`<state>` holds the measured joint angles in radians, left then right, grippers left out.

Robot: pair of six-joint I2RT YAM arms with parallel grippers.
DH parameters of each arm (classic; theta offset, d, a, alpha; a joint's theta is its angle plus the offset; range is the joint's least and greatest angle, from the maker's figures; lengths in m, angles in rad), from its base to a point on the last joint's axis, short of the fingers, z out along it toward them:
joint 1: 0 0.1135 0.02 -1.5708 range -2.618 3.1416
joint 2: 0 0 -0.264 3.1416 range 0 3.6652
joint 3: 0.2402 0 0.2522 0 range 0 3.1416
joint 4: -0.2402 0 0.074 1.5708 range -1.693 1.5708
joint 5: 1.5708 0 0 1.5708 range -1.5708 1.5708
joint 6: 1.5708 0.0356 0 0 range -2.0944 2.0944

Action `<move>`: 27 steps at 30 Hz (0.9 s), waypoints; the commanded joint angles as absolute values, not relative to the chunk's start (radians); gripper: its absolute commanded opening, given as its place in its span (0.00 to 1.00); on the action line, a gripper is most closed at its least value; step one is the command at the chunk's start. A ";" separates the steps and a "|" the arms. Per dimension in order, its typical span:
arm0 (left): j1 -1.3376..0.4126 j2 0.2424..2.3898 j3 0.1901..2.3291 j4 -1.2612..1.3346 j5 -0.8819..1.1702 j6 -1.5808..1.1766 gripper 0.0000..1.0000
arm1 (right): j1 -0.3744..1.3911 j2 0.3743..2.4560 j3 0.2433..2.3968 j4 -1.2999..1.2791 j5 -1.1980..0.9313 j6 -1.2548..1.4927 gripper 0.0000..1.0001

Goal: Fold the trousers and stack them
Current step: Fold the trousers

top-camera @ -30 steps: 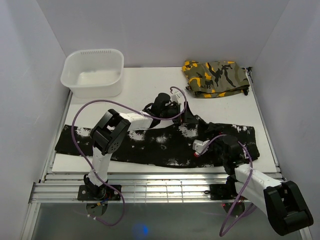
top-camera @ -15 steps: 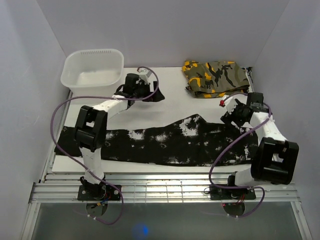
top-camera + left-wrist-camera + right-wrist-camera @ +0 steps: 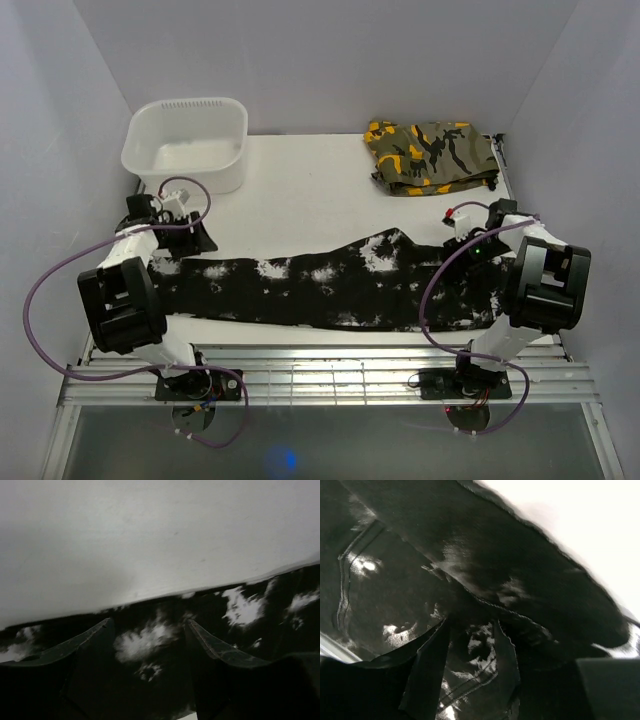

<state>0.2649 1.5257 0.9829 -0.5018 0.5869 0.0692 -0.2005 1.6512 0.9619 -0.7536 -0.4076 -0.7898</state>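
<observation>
The trousers (image 3: 330, 285), black with white splotches, lie stretched out left to right across the near half of the table. My left gripper (image 3: 170, 240) is down at their left end on the far edge. In the left wrist view its jaws (image 3: 147, 627) stand apart, with trousers fabric (image 3: 240, 610) under and between them. My right gripper (image 3: 468, 248) is down on the right end, near the far edge. In the right wrist view its jaws (image 3: 470, 630) stand narrowly apart astride seamed trousers cloth (image 3: 495, 570). Neither shows fabric pinched.
A folded olive camouflage garment (image 3: 430, 155) with orange patches lies at the back right. A white tub (image 3: 185, 145) stands at the back left, close behind the left arm. The white table top (image 3: 300, 200) ends at a metal rail in front.
The left gripper swung from beside the tub down to the trousers' left end. The right gripper dropped onto the right end. Both pairs of jaws have narrowed.
</observation>
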 commanded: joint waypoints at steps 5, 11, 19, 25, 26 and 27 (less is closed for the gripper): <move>0.463 1.689 0.946 -0.600 0.502 0.226 0.63 | -0.354 1.827 1.026 -0.686 -0.190 -0.772 0.49; 0.477 1.760 1.097 -0.711 0.526 0.270 0.72 | -0.359 1.824 1.103 -0.721 -0.160 -0.778 0.60; 0.572 1.571 1.227 -0.905 0.465 0.448 0.90 | -0.373 1.787 1.130 -0.709 -0.048 -0.862 0.72; 0.735 1.557 1.226 -0.976 0.442 0.578 0.92 | -0.353 1.721 1.173 -0.847 -0.184 -0.865 0.88; 0.756 1.563 1.209 -0.965 0.427 0.584 0.91 | -0.350 1.717 1.175 -0.862 -0.192 -0.865 0.92; 0.768 1.571 1.200 -0.956 0.419 0.589 0.91 | -0.350 1.710 1.175 -0.874 -0.192 -0.868 0.93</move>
